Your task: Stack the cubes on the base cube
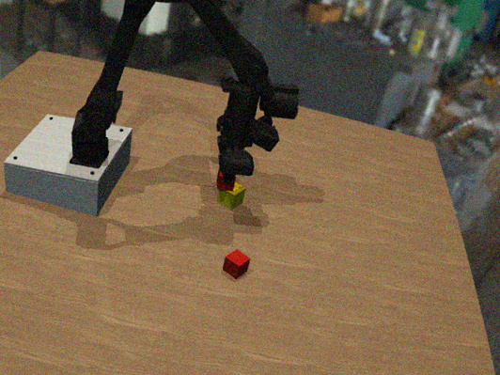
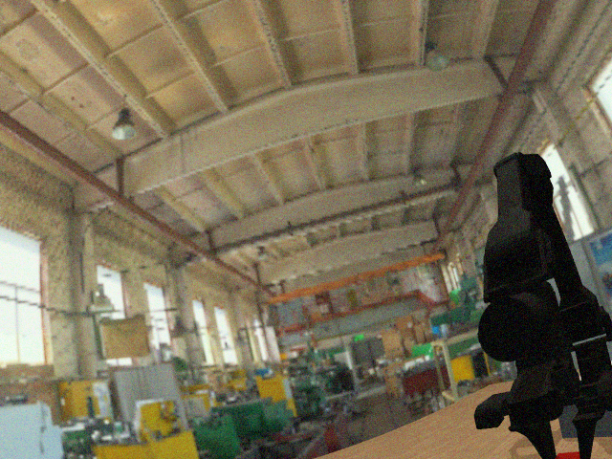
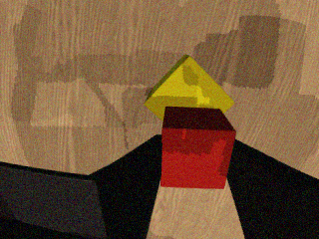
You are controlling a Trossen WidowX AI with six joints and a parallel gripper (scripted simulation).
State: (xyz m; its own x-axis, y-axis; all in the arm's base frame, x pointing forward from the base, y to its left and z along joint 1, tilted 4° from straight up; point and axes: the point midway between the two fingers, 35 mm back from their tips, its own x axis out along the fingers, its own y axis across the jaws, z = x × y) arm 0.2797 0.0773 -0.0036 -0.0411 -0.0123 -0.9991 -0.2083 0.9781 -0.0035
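The yellow base cube [image 1: 230,199] [image 3: 185,85] sits on the table, turned with a corner toward the top of the wrist view. My gripper [image 1: 226,179] [image 3: 193,143] is shut on one red cube [image 1: 221,181] [image 2: 568,455] [image 3: 195,166]. That cube looks level and overlaps the near corner of the yellow cube in the wrist view. Whether it touches the yellow top cannot be told. The second red cube [image 1: 235,263] lies loose on the table, nearer the top camera. In the exterior view the fingertips and most of the held cube are cut off by the frame's bottom.
The arm stands on a white-topped grey base box [image 1: 51,186] at the left of the wooden table [image 1: 264,345] in the top view. The table's right edge runs down that view. Arm shadows fall around the yellow cube.
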